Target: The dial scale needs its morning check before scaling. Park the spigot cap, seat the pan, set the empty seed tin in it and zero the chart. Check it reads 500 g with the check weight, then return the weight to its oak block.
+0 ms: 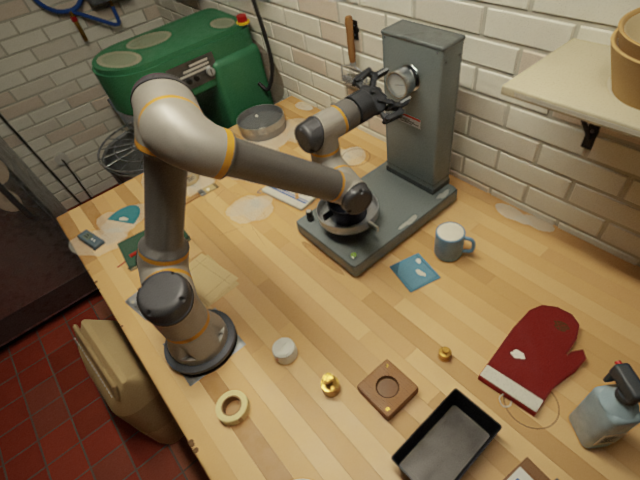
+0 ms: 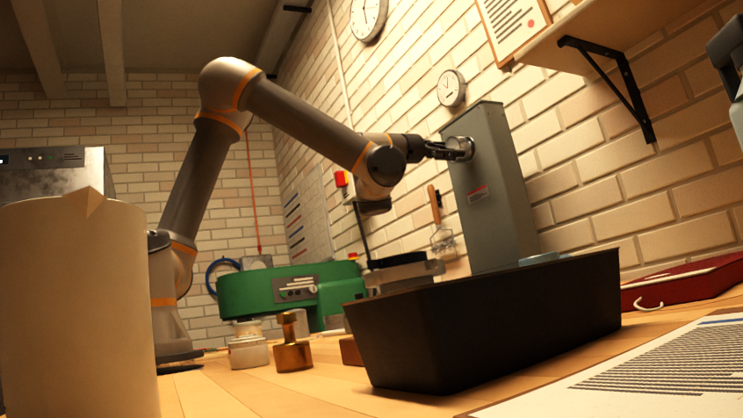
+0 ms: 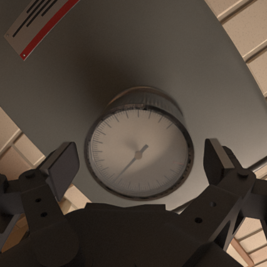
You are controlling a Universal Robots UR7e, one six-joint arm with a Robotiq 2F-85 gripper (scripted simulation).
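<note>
The round dial chart [image 3: 138, 152] [image 1: 400, 81] [image 2: 462, 147] sticks out from the front of the scale's grey column [image 1: 421, 103], its needle pointing down and to the left in the wrist camera. My gripper [image 3: 138, 163] [image 1: 381, 95] [image 2: 448, 150] is open and empty, with its fingers on either side of the dial. On the scale's base the pan [image 1: 347, 217] sits on its spigot with the dark seed tin [image 1: 341, 214] in it, partly hidden by my arm. The brass check weight [image 1: 330, 385] [image 2: 292, 350] stands near the front edge beside the empty oak block [image 1: 387, 388].
The brick wall is just behind the column, with a shelf [image 1: 574, 85] to the right. A mug [image 1: 452, 241], blue card [image 1: 414, 272], red oven mitt [image 1: 535, 356], black tray [image 1: 447, 438], spray bottle [image 1: 607, 408], white cap [image 1: 284, 350], tape ring [image 1: 232, 407] and sieve [image 1: 261, 122] lie around.
</note>
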